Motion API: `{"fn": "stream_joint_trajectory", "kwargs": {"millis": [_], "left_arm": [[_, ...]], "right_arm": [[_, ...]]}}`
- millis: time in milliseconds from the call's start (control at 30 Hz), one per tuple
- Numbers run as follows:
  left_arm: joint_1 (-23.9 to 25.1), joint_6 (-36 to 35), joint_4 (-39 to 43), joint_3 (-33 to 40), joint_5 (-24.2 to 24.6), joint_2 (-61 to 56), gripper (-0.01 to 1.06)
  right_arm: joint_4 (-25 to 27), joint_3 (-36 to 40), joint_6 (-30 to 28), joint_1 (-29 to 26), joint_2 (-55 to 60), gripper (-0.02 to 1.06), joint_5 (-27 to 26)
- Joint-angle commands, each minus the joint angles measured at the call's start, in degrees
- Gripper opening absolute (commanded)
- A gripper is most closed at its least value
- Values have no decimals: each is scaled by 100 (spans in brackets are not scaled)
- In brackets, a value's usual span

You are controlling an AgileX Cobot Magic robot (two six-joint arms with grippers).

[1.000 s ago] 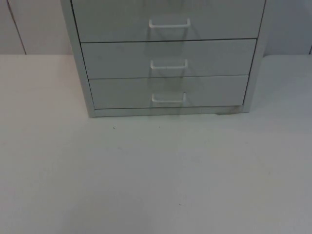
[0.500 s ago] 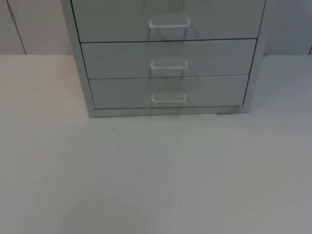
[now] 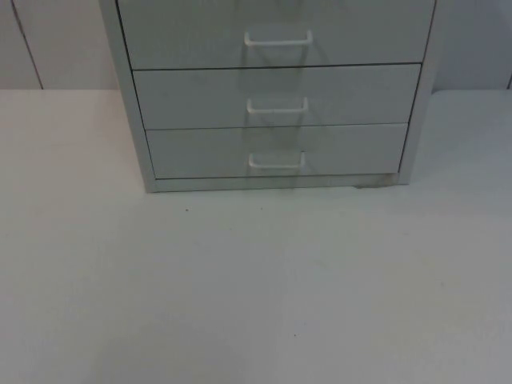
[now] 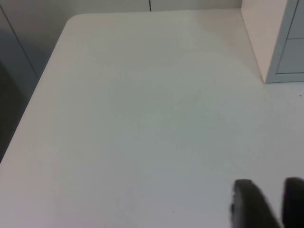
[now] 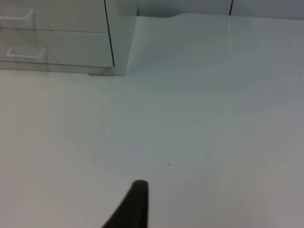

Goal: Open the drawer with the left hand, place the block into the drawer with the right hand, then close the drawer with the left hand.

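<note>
Table [image 3: 256, 304] is lying bare nearest the camera. Left gripper [image 4: 268, 202] is hanging above it, short of the cabinet's left corner, two fingertips [image 4: 247, 199] standing a narrow gap apart. Right gripper [image 5: 135, 204] is hanging over the table before the cabinet's right corner; one fingertip is visible, so whether it is wide or narrow cannot be told. Neither is gripping anything. Beyond, the cabinet [image 3: 272, 96] is standing against the wall, its three drawers sitting flush and shut: bottom drawer [image 3: 276, 152], middle drawer [image 3: 276, 98], top drawer [image 3: 276, 32], each bearing a thin white handle [image 3: 277, 162]. No block is visible.

Likely risks: the handles are slim and sitting close to the drawer fronts, so a narrow left gripper may be missing or slipping off; a pull on a light cabinet may be dragging it forward; with no block located, the right arm may be reaching at nothing.
</note>
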Motion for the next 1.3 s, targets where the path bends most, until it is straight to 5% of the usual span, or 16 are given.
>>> {"fn": "stream_joint_trajectory", "kwargs": {"millis": [0, 100, 133, 1000, 1267], "left_arm": [[13, -70, -56, 19, 1, -22, 41], [13, -70, -56, 19, 1, -22, 95], [13, -80, -68, 19, 1, -22, 105], [13, -78, -68, 19, 1, -22, 105], [13, -78, -68, 19, 1, -22, 105]], "right_arm": [[-10, 31, -93, 4, -23, 101, -65], [-10, 31, -93, 4, -23, 105, -65], [-10, 31, -93, 4, -23, 105, -65], [119, 31, -45, -11, -23, 105, -75], [118, 31, -45, -518, -23, 105, -75]]}}
